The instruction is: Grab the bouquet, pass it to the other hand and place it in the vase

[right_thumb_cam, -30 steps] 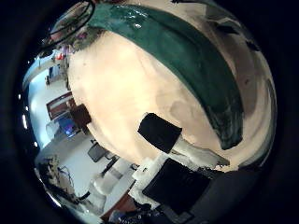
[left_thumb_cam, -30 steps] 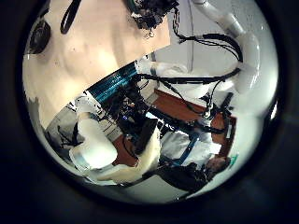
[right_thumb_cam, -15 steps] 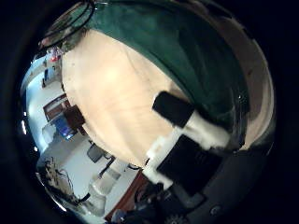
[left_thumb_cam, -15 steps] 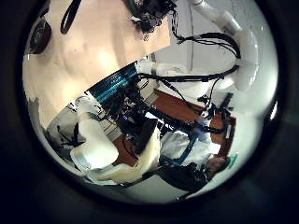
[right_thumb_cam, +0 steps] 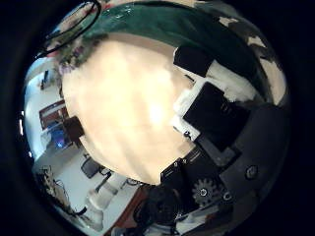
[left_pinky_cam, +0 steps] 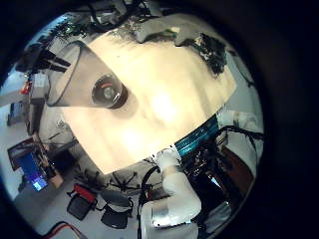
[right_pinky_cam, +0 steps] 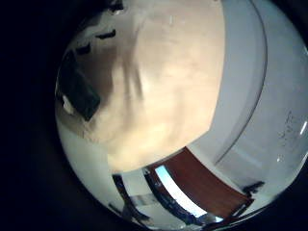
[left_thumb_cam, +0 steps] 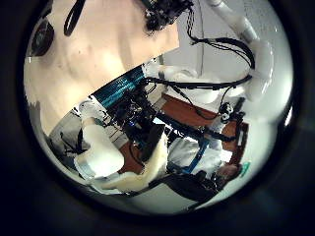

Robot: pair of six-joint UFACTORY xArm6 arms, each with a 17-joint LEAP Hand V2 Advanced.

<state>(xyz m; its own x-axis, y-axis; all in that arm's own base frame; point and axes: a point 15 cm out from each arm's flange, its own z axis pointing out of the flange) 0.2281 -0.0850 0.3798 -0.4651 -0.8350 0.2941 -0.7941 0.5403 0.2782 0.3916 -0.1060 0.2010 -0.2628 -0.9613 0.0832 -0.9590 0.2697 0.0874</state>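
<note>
The bouquet (right_thumb_cam: pixel 157 28) lies along the table's edge, a long dark wrap close to my right palm in the right thumb side palm view, with small blossoms (right_thumb_cam: pixel 71 61) at one end. My right hand's fingers (right_thumb_cam: pixel 212 108) are curled in over the wrap. The left little finger side palm view shows the clear cone-shaped vase (left_pinky_cam: pixel 85 85) upright on the table and my right hand (left_pinky_cam: pixel 204 48) low at the table's far edge. My left hand (left_thumb_cam: pixel 94 147) hangs high over the table, fingers relaxed, holding nothing. The right hand (left_thumb_cam: pixel 162 15) also shows in the left thumb side palm view.
The pale wooden table (left_pinky_cam: pixel 169 95) spreads between the vase and my right hand. The vase's dark rim shows by the bouquet's blossom end. One of my right hand's fingers (right_pinky_cam: pixel 82 91) shows over the table (right_pinky_cam: pixel 164 67) in the right little finger side palm view.
My right hand's fingers have curled in toward the palm and now fill much more of its thumb side view. The left hand has barely moved.
</note>
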